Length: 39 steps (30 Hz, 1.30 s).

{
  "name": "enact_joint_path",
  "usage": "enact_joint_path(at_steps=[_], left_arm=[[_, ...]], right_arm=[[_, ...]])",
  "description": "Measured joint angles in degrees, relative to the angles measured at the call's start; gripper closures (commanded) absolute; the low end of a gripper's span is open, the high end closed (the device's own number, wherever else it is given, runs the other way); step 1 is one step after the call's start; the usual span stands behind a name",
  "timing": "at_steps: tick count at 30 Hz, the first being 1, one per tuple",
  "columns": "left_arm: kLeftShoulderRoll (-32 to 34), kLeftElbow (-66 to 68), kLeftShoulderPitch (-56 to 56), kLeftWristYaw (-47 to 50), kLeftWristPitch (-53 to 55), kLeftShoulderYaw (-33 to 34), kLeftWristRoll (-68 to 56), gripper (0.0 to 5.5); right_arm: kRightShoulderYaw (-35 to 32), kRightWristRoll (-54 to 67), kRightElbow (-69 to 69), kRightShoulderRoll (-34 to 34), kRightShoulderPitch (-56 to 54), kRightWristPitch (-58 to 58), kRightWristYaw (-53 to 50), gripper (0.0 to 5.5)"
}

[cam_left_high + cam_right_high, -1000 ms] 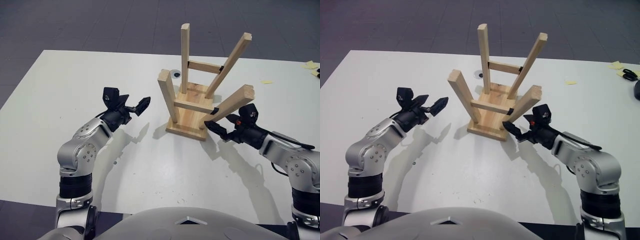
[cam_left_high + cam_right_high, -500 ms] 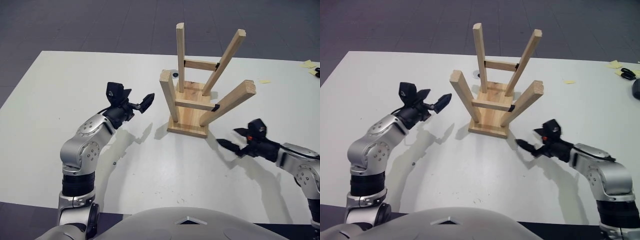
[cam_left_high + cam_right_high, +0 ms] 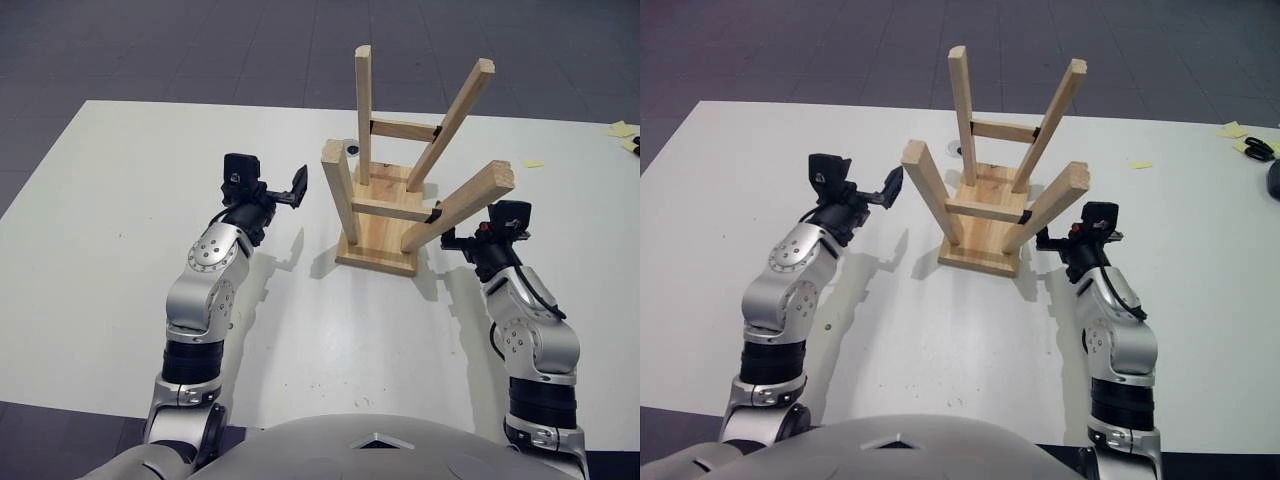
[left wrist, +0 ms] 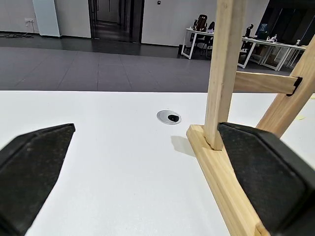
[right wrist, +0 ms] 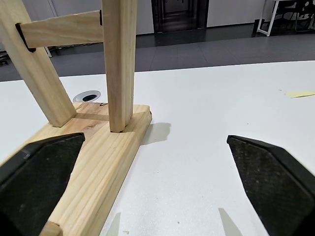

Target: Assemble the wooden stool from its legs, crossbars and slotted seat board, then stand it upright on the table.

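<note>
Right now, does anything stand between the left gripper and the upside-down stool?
Nothing visible does. The left gripper, fingers open, sits close beside the stool, next to its nearest leg, with a short gap of white table between them.

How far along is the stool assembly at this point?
Done: the stool has its four legs and crossbars fitted into the seat board, but it stands upside down on the table. In hand: nothing; the left gripper and right gripper are open on either side, holding nothing. Left: turning it upright.
</note>
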Motion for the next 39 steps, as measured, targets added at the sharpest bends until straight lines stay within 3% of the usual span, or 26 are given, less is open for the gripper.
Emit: enact_joint_path(at_steps=[9, 13, 15, 21, 33, 39], left_arm=[[1.5, -2.0, 2.9, 4.7, -4.0, 4.9, 6.6, 0.12], [-1.5, -2.1, 3.9, 2.5, -3.2, -0.7, 6.4, 0.12], [-2.2, -2.4, 3.5, -2.8, -0.2, -5.7, 4.0, 0.12], [3.2, -7.9, 1.5, -8.1, 6.7, -8.2, 3.3, 0.12], [3.5, 2.6, 3.6, -3.8, -1.0, 3.9, 4.5, 0.12], [4.9, 6.1, -5.7, -1.1, -4.3, 13.6, 2.6, 0.12]], right_arm=[[-14.0, 0.5, -3.4, 2.6, 0.7, -2.1, -11.1, 0.1], [-9.2, 4.7, -6.4, 8.4, -0.4, 3.4, -12.2, 0.1], [-3.7, 7.6, -8.0, 9.5, -1.1, 9.5, -10.5, 0.1], [-2.7, 8.1, -12.4, 5.9, -0.4, 17.3, -10.3, 0.1], [-2.7, 8.9, -11.9, 5.6, -1.3, 17.3, -7.8, 0.1], [7.1, 18.9, -17.2, -3.6, -1.3, 27.1, 9.7, 0.1]])
